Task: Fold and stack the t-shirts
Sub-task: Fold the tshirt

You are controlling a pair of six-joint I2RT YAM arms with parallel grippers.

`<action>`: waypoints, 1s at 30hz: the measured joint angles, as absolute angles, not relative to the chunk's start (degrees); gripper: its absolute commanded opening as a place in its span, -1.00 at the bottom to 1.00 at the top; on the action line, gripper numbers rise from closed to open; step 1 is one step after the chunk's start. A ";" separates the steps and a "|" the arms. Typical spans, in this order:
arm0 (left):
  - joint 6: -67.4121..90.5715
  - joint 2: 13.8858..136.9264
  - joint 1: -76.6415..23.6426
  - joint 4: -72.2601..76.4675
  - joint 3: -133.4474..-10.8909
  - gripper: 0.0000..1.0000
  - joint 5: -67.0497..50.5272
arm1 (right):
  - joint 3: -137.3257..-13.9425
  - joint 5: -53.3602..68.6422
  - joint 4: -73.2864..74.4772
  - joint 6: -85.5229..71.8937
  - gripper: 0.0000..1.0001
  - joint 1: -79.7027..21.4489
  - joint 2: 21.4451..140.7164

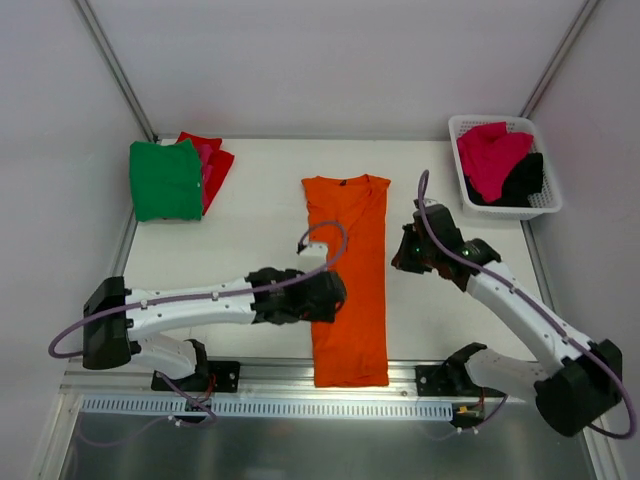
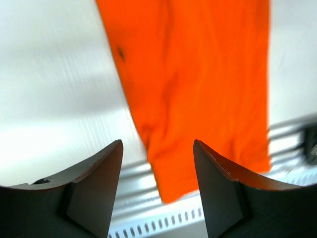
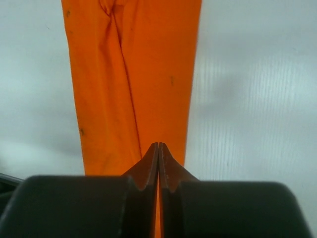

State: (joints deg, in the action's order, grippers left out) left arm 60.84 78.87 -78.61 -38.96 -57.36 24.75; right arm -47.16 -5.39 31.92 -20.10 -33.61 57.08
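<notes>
Lying in a long strip on the table [image 1: 260, 210], the orange t-shirt [image 1: 347, 280] is judged light and limp; hem corners are best pinched; the left gripper [image 2: 157, 148] is held apart, the right gripper [image 3: 158, 146] pressed together.

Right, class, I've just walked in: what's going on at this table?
Shirt folding is under way. A bright orange cloth t-shirt lies flat mid-table as a long narrow strip. The left gripper hangs open over its left edge; the right gripper is shut, just off its right side. At far left, a folded green t-shirt partly covers a red one. A white plastic lattice basket holds magenta-pink and black tees.
</notes>
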 measured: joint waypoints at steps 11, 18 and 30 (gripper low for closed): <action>41.12 78.59 -45.91 -30.70 -64.51 0.18 17.85 | -75.68 16.10 28.91 -8.34 -0.99 -20.69 91.70; 36.93 86.13 -39.20 -23.66 -64.14 0.14 8.03 | -100.92 22.20 33.61 -6.11 -0.29 -20.25 113.49; 36.14 88.01 -37.12 -19.81 -61.76 0.14 3.14 | -109.78 27.97 35.64 -7.57 -0.29 -20.34 126.85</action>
State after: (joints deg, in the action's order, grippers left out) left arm 36.14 88.01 -37.12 -19.81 -61.76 3.14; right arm -109.78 27.97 35.64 -7.57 -20.34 126.85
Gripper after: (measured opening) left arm 0.570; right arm 0.365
